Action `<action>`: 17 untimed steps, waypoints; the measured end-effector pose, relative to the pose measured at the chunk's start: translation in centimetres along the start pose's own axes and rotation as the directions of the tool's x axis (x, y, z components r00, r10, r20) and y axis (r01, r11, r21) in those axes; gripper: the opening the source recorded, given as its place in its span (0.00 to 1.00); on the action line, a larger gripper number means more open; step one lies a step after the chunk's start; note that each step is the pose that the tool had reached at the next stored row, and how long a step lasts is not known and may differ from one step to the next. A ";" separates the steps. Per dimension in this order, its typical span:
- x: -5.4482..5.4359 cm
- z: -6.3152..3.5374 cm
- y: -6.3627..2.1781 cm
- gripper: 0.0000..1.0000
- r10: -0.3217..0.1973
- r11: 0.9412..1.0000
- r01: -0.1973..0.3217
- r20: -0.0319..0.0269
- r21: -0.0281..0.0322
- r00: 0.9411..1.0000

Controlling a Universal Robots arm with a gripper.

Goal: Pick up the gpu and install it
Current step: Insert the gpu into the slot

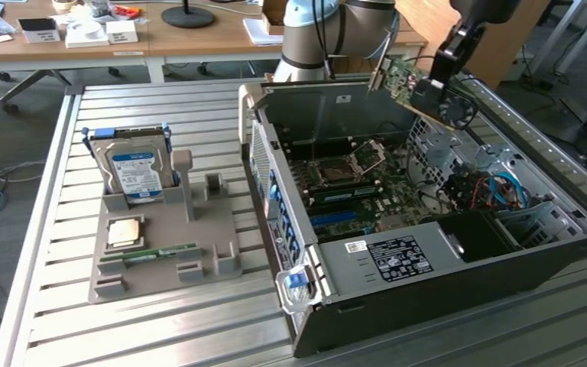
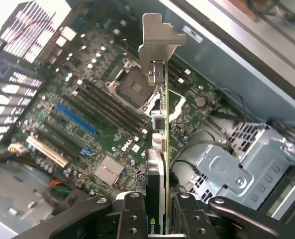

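The gpu (image 1: 416, 86) is a thin green card with a dark face, a round fan and a silvery end bracket. It hangs tilted in the air above the far corner of the open computer case (image 1: 426, 229), held by my gripper (image 1: 439, 76). In the wrist view I see the gpu (image 2: 159, 144) edge-on, its metal bracket (image 2: 158, 42) pointing away, with my gripper (image 2: 157, 219) shut on the card's near end. Below it lies the motherboard (image 2: 87, 124) with its blue slot (image 2: 75, 118) and the processor socket (image 2: 132, 84).
A grey holder (image 1: 166, 237) on the slatted table at the exterior view's left carries a hard drive (image 1: 135, 172), a memory stick (image 1: 150, 252) and a small chip. The case's drive cage (image 2: 237, 169) and cables sit beside the motherboard. Desks and a robot base stand behind.
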State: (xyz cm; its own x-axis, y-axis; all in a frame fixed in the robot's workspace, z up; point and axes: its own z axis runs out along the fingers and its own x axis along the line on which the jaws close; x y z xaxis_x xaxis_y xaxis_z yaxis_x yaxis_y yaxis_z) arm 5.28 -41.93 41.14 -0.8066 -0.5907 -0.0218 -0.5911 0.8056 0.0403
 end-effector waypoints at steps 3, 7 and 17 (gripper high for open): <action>0.0 0.06 0.00 0.27 -0.054 0.999 0.054 -0.002 -0.001 0.999; 0.0 0.14 0.00 0.27 -0.127 0.992 0.127 -0.005 -0.003 0.992; 0.0 0.32 -0.01 0.27 -0.304 0.953 0.304 -0.011 -0.009 0.952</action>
State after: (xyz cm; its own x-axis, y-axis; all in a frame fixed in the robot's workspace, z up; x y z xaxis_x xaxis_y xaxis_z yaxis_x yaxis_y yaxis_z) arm 5.28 -41.93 40.81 -0.5882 -0.8084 -0.0218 -0.8084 0.5872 0.0403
